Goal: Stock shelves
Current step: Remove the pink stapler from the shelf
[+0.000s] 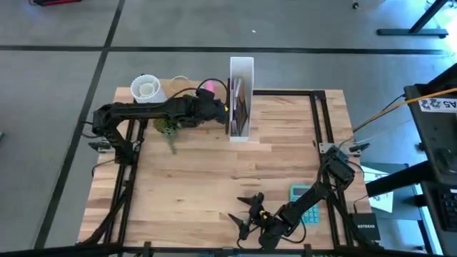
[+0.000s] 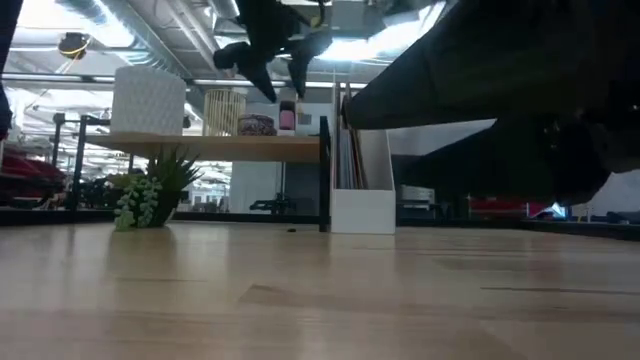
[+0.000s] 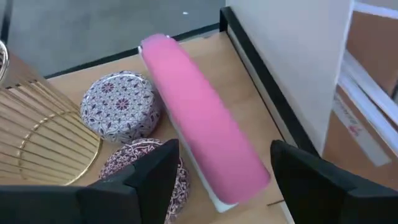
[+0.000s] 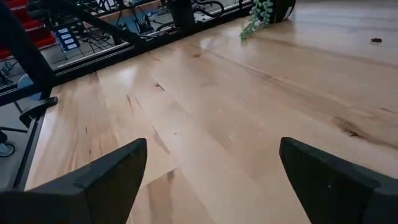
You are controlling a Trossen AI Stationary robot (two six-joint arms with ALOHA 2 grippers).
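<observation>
on wooden shelf (image 3: 261, 134), smooth pink cylinder (image 3: 199, 118)

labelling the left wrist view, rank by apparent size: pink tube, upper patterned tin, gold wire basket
1. pink tube, largest as it looks, though it lies nearest the open left gripper.
2. gold wire basket, cut off by the picture edge, so unsure.
3. upper patterned tin, smallest.
</observation>
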